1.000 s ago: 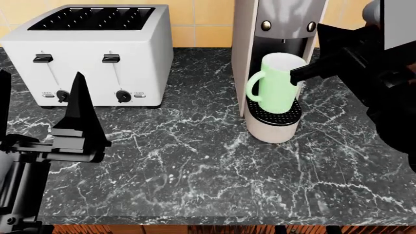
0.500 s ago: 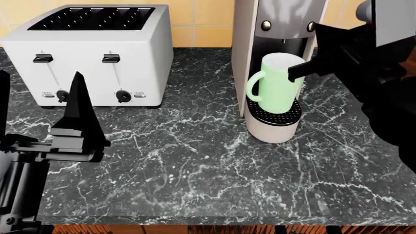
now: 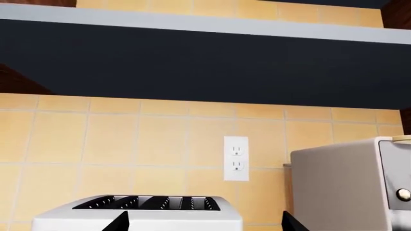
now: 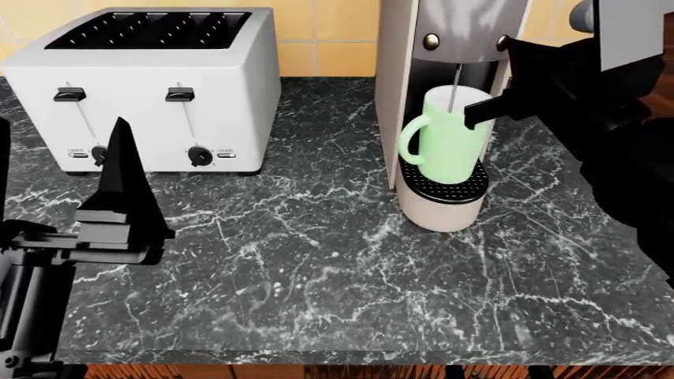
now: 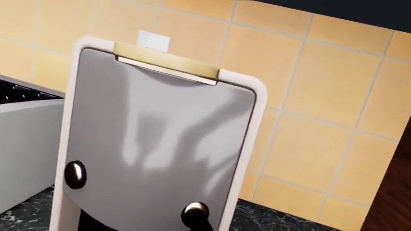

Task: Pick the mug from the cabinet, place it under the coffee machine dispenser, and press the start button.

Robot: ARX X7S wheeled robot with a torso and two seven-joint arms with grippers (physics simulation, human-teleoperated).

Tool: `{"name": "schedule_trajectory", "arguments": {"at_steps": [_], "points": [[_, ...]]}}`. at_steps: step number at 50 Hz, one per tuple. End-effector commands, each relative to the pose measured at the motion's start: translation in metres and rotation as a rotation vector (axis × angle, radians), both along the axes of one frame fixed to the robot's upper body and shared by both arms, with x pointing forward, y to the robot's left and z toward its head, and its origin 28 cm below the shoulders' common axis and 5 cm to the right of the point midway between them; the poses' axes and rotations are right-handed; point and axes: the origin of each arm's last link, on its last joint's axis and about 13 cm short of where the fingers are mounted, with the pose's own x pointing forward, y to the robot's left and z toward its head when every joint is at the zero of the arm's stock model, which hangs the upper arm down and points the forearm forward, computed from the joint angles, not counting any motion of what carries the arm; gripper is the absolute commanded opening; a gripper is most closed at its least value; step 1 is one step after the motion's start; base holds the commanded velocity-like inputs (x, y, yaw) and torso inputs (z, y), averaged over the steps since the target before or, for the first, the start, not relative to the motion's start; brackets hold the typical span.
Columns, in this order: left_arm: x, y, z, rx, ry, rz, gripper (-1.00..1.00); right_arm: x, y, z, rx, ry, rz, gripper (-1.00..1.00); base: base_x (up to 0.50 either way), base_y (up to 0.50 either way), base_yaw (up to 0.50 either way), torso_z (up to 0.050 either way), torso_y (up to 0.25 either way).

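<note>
Mug (image 4: 451, 136) stands on the round black drip tray (image 4: 447, 186) of the coffee machine (image 4: 447, 47), right under the dispenser (image 4: 460, 75); a thin stream runs down into it; the right gripper (image 4: 487, 112) has a dark finger (image 4: 500, 109) at the right-hand button on the machine's front, but I cannot tell how its jaws stand; the left gripper (image 4: 58, 170) hangs over the desk (image 4: 305, 260) with jaws open, near the white toaster (image 4: 158, 87).

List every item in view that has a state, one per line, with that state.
Pale mint-green mug: upright on the round black drip tray, under the dispenser, a thin stream running into it.
White four-slot toaster: slots empty, both levers up.
Tall beige-grey coffee machine: dispensing.
Left gripper: holding nothing.
Right gripper: at the machine's front.
</note>
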Motion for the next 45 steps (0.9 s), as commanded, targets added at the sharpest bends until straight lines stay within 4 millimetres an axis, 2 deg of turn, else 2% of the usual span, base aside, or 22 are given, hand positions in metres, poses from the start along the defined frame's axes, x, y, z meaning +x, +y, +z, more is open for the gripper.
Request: {"name": "schedule_trajectory", "arguments": {"at_steps": [1, 31, 36, 45], "points": [[-0.001, 0.0, 0.0, 0.0, -0.002, 0.001, 1.0, 0.004, -0.003, -0.002, 0.001, 0.011, -0.022, -1.0, 0.0, 0.0, 0.0, 0.0, 0.0], [-0.002, 0.0, 0.002, -0.003, -0.011, -0.001, 1.0, -0.002, 0.002, 0.001, -0.002, 0.007, 0.007, -1.0, 0.0, 0.0, 0.0, 0.0, -0.002], [-0.002, 0.0, 0.002, -0.006, -0.01, -0.001, 1.0, -0.015, 0.001, 0.001, 0.008, -0.001, 0.015, -1.0, 0.0, 0.0, 0.0, 0.0, 0.0], [-0.003, 0.0, 0.002, -0.013, -0.012, -0.001, 1.0, -0.06, -0.001, -0.001, 0.037, -0.048, 0.029, -1.0, 0.0, 0.0, 0.0, 0.0, 0.0]]}}
